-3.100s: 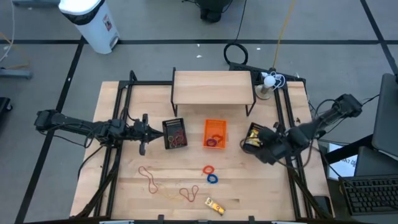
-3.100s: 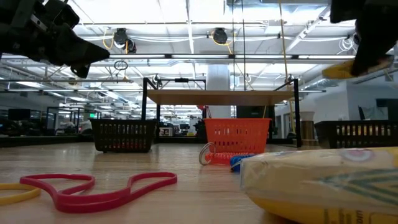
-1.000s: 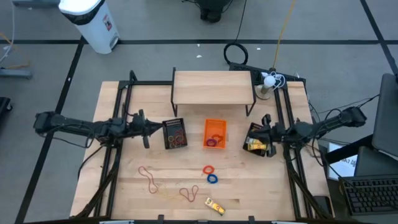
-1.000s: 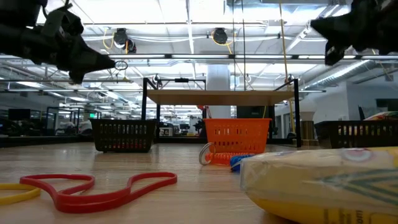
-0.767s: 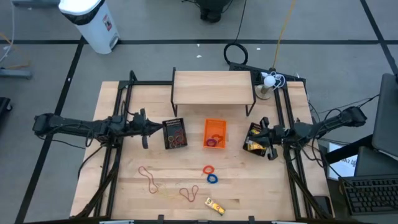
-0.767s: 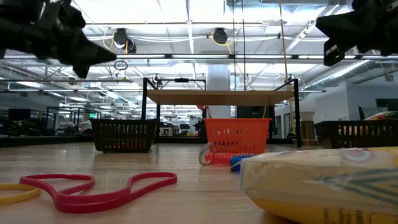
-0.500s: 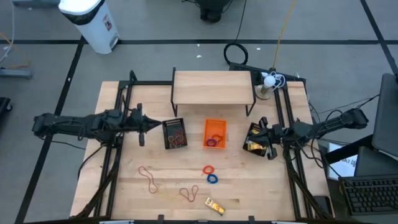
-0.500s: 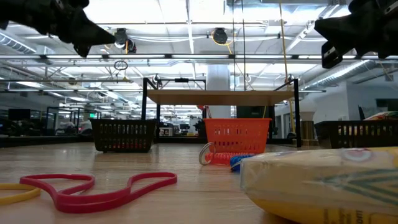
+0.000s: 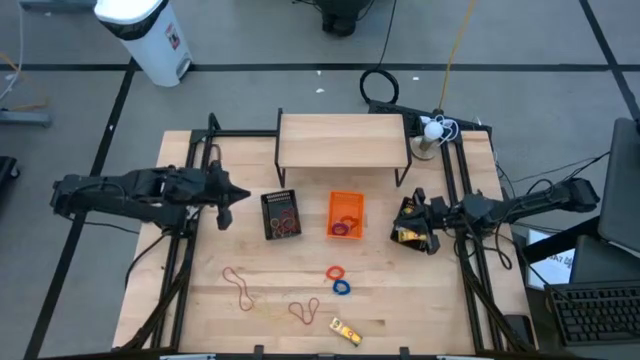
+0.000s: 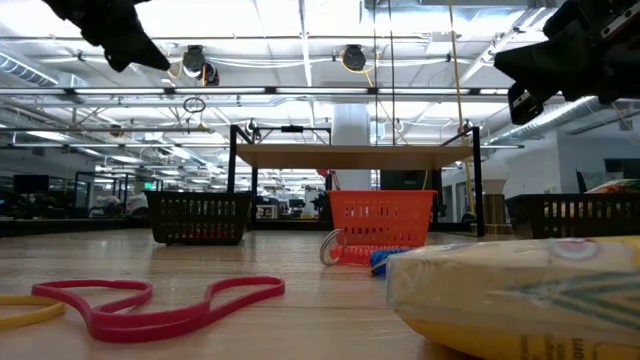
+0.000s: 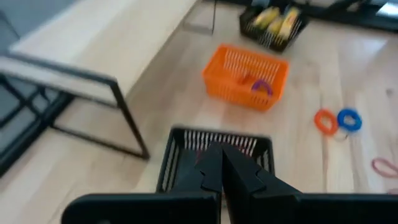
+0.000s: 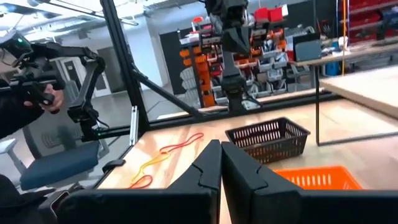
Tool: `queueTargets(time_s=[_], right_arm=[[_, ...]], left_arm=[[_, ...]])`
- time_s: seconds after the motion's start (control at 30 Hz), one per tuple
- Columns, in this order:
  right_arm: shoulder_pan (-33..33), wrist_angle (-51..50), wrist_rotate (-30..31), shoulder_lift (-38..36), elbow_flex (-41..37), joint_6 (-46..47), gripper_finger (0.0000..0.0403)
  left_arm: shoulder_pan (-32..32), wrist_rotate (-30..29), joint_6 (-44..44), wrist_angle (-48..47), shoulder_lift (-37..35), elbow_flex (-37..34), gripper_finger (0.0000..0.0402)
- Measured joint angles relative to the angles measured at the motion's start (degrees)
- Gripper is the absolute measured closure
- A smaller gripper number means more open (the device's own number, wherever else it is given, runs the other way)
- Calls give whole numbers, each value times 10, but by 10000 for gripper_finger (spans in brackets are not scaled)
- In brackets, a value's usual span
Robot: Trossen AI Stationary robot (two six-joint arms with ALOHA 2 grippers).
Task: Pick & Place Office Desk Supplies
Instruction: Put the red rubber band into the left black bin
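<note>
Obscured items, logged: yellow packet [image 10: 520,300] in low view, cut by the picture's right and bottom edges, print blurred. Yellow band [image 10: 20,312] cut at the left edge. Black basket [image 11: 214,155] partly behind my left claw [image 11: 222,163]; its contents unreadable.

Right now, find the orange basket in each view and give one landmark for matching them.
High view: orange basket at table centre, below the wooden shelf.
Low view: centre, under the shelf.
Left wrist view: upper middle, beyond the black basket.
Right wrist view: bottom right edge.
Shared landmark: that black basket beside it.
</note>
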Motion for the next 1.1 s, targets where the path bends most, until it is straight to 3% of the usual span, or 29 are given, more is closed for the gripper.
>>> queueTargets(time_s=[0.17, 0.37, 0.83, 1.1], right_arm=[[0, 0, 29, 0, 0, -6, 403], [0, -1, 57, 0, 0, -7, 403], [0, -7, 57, 0, 0, -6, 401], [1, -13, 57, 0, 0, -6, 402]], left_arm=[[-20, 17, -19, -79, 53, 53, 401], [-58, 47, -29, -97, 118, 82, 393], [-187, 92, -73, -186, 312, 84, 232], [-235, 182, -134, -200, 383, 84, 198]])
